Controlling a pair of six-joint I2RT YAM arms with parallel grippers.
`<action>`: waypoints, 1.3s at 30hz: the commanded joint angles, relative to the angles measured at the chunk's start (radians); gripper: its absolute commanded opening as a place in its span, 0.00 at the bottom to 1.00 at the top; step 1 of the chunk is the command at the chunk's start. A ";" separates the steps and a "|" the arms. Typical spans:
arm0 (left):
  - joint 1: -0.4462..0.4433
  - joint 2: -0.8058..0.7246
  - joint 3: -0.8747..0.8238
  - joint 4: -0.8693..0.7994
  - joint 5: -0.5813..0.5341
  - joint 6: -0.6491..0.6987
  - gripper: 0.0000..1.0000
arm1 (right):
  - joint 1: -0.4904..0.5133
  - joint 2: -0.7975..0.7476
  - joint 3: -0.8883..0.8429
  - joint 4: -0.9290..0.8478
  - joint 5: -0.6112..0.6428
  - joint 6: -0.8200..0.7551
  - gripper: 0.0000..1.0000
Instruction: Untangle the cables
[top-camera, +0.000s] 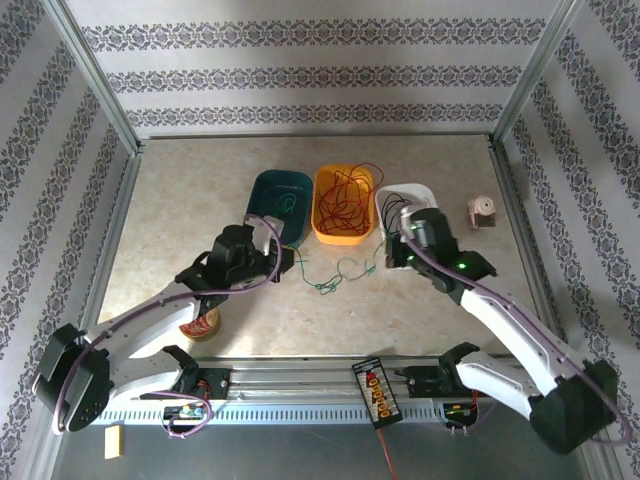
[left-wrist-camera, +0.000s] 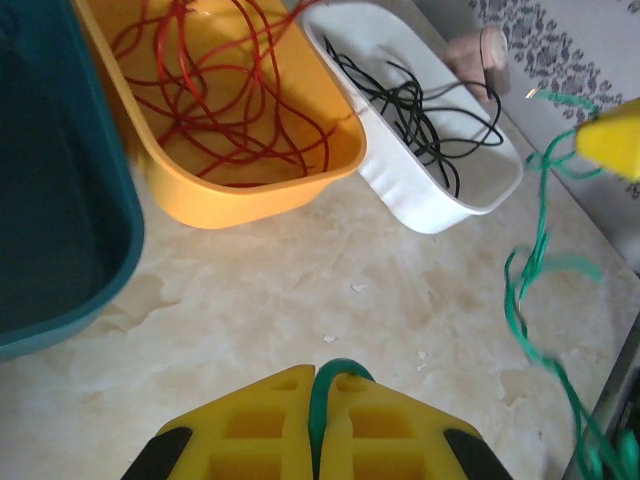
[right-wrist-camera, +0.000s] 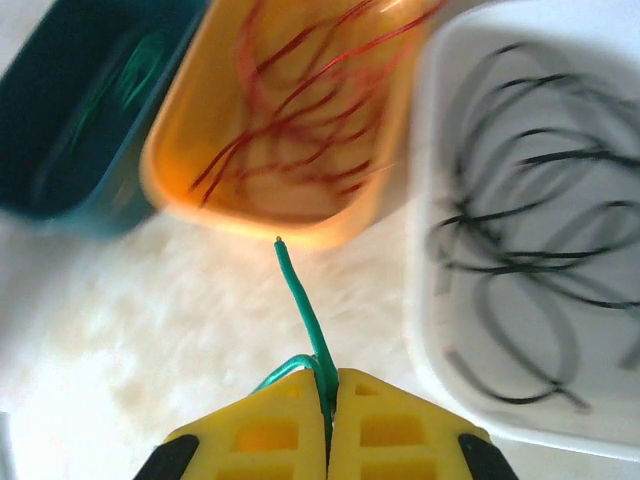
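A thin green cable (top-camera: 330, 277) hangs in kinks between my two grippers, in front of the bins. My left gripper (top-camera: 291, 260) is shut on one end; a green loop (left-wrist-camera: 347, 369) sticks out of its closed tips (left-wrist-camera: 320, 376), and the cable (left-wrist-camera: 524, 290) runs up to the right gripper's finger (left-wrist-camera: 612, 140). My right gripper (right-wrist-camera: 331, 378) is shut on the other end, whose free tip (right-wrist-camera: 298, 285) points at the orange bin (right-wrist-camera: 285, 222). Red cables (top-camera: 345, 198) lie in the orange bin, black cables (right-wrist-camera: 530, 240) in the white bin (top-camera: 412, 192), and a green cable (right-wrist-camera: 135, 85) in the teal bin (top-camera: 268, 185).
The three bins stand side by side at mid-table. A small pink object (top-camera: 482, 212) sits to the right of the white bin. A round roll (top-camera: 200, 325) lies under the left arm. A black connector board (top-camera: 377, 392) rests on the front rail.
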 joint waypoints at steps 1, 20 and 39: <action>-0.019 0.033 0.050 0.074 0.045 0.020 0.00 | 0.093 0.090 0.058 -0.049 -0.029 -0.104 0.00; 0.114 -0.217 -0.016 0.060 -0.562 -0.109 0.00 | 0.167 0.308 0.159 -0.337 0.514 -0.101 0.00; 0.190 -0.353 -0.002 0.010 -0.469 -0.072 0.00 | -0.002 0.231 0.225 0.100 -0.031 0.090 0.00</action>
